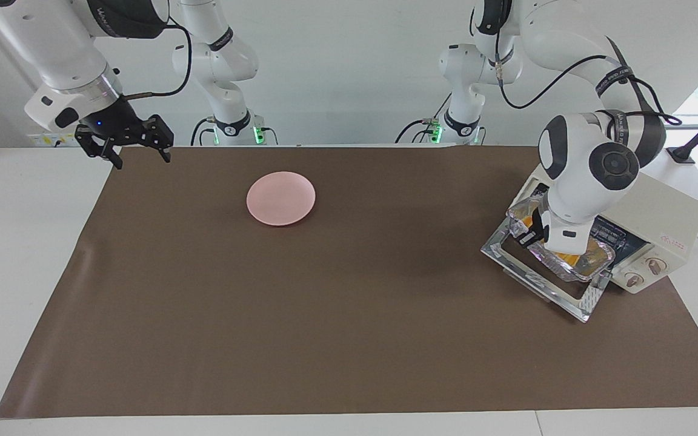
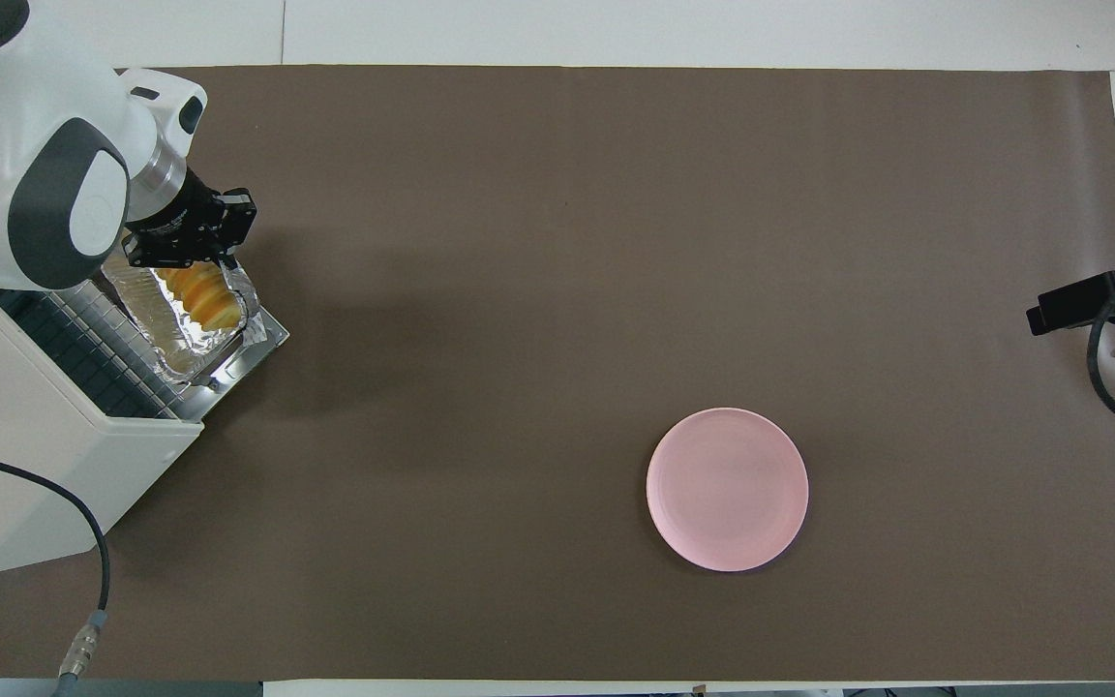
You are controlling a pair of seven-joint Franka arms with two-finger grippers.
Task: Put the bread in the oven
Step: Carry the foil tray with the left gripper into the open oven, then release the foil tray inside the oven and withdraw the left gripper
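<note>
The overhead view shows the bread [image 2: 197, 293] plainly: one ridged golden loaf lying in one foil tray [image 2: 186, 339], which sits on the oven [image 2: 45, 426] rack, sticking out over the dropped door [image 1: 543, 275]. In the facing view the left arm's wrist covers most of that; only slivers of orange show through the foil [image 1: 573, 260]. The facing view alone shows the oven's two knobs, just to the right of the tray. The left gripper [image 2: 192, 254] is at the tray's outer end, at 12 o'clock from the loaf in the overhead view; whether its jaws pinch the foil rim or merely stand at it cannot be told. The right gripper [image 1: 140, 151] waits over the mat's right edge at the right arm's end, jaws spread wide and holding nothing. One pink plate [image 1: 281, 198] lies bare on the brown mat [image 1: 349, 339], well apart from the oven.
</note>
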